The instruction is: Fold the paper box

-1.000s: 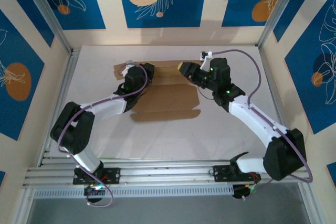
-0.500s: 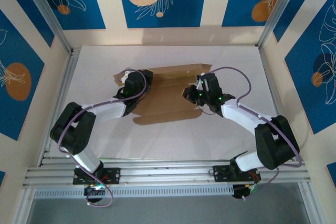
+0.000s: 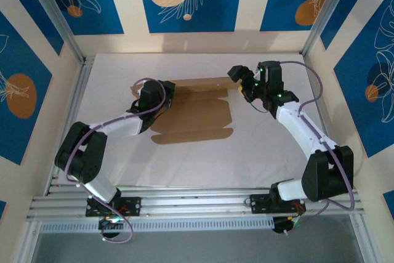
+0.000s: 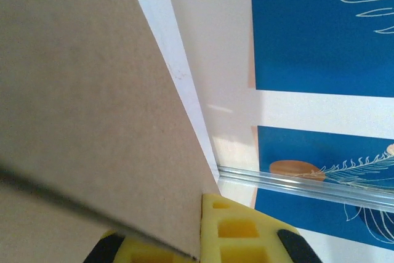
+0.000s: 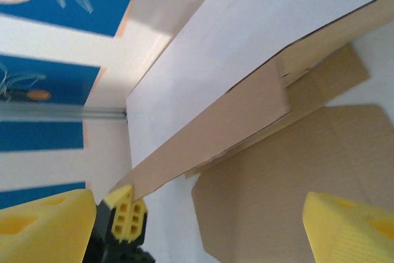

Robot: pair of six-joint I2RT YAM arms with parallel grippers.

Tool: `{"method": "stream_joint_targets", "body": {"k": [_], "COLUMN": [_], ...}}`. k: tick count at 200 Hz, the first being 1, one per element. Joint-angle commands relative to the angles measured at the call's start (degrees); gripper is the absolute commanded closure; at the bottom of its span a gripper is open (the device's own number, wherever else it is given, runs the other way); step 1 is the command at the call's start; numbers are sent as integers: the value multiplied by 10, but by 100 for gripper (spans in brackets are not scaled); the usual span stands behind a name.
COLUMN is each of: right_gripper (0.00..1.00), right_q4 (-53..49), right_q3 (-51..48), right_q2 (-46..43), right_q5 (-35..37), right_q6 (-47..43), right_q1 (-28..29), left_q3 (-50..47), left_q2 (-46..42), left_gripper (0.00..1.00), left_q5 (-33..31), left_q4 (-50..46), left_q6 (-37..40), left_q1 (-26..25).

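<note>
Left gripper (image 3: 141,93) closed on brown cardboard paper box (image 3: 197,114); right gripper (image 3: 237,80) with yellow fingers (image 5: 346,221) spread wide.

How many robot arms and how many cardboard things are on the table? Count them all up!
Robot arms: 2
Cardboard box: 1
Total: 3

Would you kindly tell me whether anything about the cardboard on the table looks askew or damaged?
The brown die-cut cardboard sheet lies slightly skewed on the white table, its near edge slanting. Its far flap stands partly raised while the rest lies flat. I see no tear or crushing.
</note>
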Motion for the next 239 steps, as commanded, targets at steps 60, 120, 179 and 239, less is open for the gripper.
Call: {"method": "stream_joint_targets", "body": {"k": [60,120,179,239], "right_gripper": [22,16,33,73], "right_q4": [-138,61,192,188], "right_q3": [142,15,3,-20], "right_q2": [87,106,153,158], "right_q5": [-63,-61,-50,-24], "right_q6": [85,263,294,304], "right_q1": [21,39,25,19], "left_q3": [74,92,88,97], "left_q2": [22,41,40,47], "left_gripper": [96,96,96,96], "left_q5": [122,132,131,133], "left_q4": [-114,-115,-114,-106], "left_q6": [18,12,6,-2], "left_q1": [55,59,60,61]}}
